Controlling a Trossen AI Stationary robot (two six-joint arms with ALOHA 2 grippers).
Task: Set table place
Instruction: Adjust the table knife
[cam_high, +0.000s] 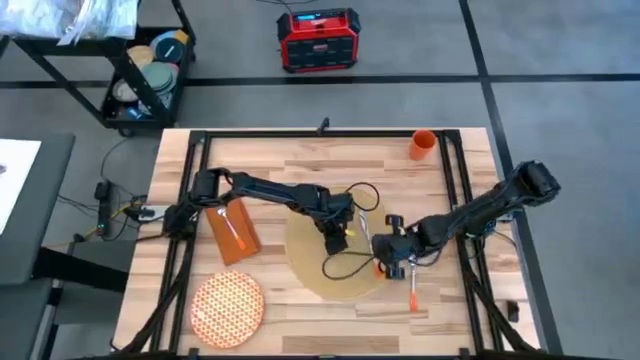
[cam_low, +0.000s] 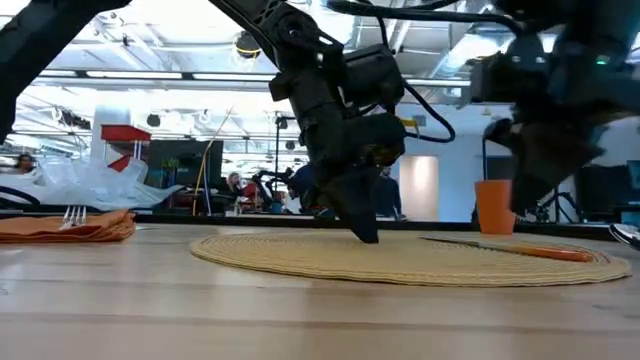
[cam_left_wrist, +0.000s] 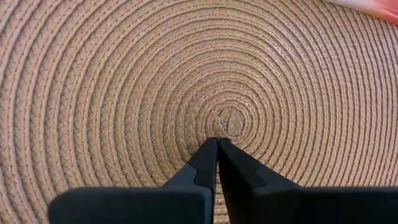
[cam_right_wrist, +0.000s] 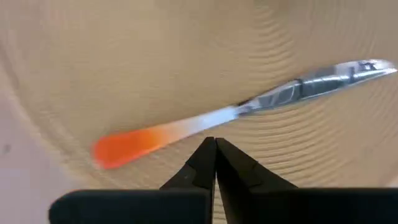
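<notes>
- Two grippers work over the woven placemat (cam_high: 330, 255) at mid-table (cam_high: 300, 165); the napkin (cam_high: 233, 232), with a fork on it, and the patterned plate (cam_high: 227, 305) wait to its left.
- Left gripper (cam_left_wrist: 217, 142), fingers pressed together and empty, touches the mat's centre.
- Right gripper (cam_right_wrist: 215, 142), closed on nothing, hovers just beside the knife (cam_right_wrist: 236, 112), whose long axis crosses its fingertips at the mat's right rim.
- The cup (cam_high: 422, 144) stands far back; a cluttered room lies beyond.

Light-wood tabletop (cam_high: 300, 160) with black frame. Tan placemat (cam_high: 310, 250), woven in a concentric spiral. Orange cup (cam_high: 422, 144). Rust-orange napkin (cam_high: 233, 232). Plate (cam_high: 227, 307) with an orange lattice pattern. Knife (cam_right_wrist: 236, 115) with orange handle fading to white, steel blade. Dark claws (cam_left_wrist: 217, 144).
</notes>
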